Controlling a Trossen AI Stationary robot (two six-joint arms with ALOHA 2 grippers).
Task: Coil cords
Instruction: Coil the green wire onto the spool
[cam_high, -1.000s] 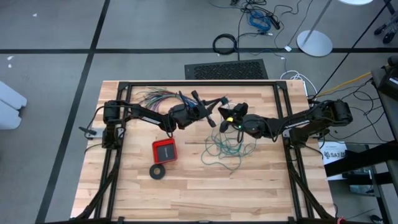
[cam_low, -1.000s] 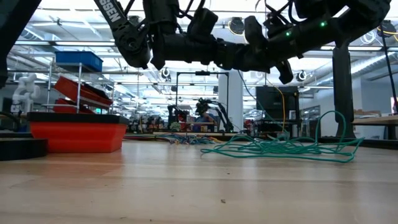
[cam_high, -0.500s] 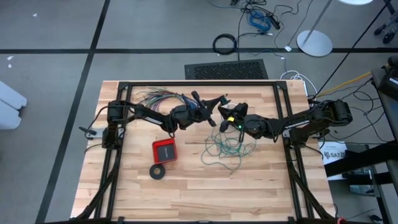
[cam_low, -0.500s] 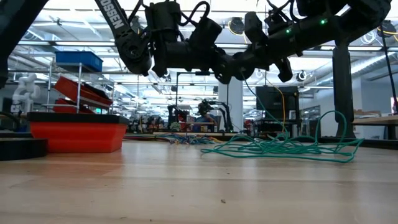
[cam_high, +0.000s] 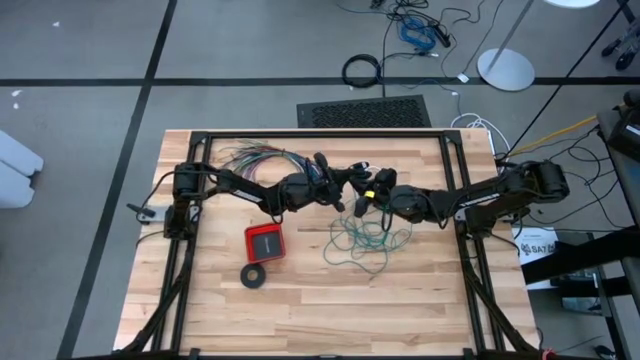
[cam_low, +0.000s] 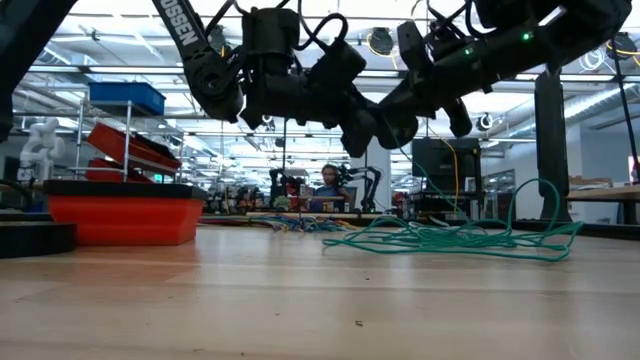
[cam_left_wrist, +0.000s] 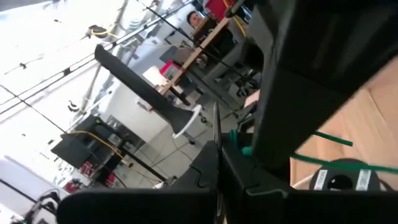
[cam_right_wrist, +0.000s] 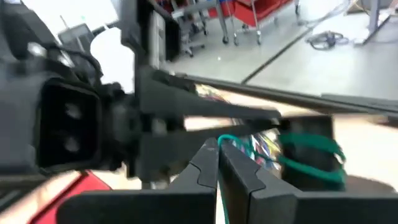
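The teal-green wire lies as a loose tangle on the wooden table, right of centre; in the low view the wire shows as a flat heap. Above its far edge my two grippers meet tip to tip. My left gripper comes in level from the table's left and is shut. My right gripper comes in from the right and is shut as well. Each has a piece of the wire at its fingertips. A few teal turns sit on a dark part at the left fingers' free end. My left gripper pinches a strand of the wire between its fingertips, coming level from the table's left. Teal strands run on from there, clear of the table. My right gripper stands close in front and hides the rest. My right gripper pinches the wire right at its two fingertips, coming from the table's right, tipped slightly down. From the fingers the wire runs a short way to the wound turns by the left fingers. The tangle stays on the table.
A red box and a black tape-like ring lie left of the tangle. A fanned bundle of many-coloured wires lies at the far left under my left arm. Bare wood stretches along the near side.
My left gripper has rolled about its own pointing line and sunk a little, its tips closing in on my right gripper's. My right gripper has kept its place. The tangle on the table has not shifted.
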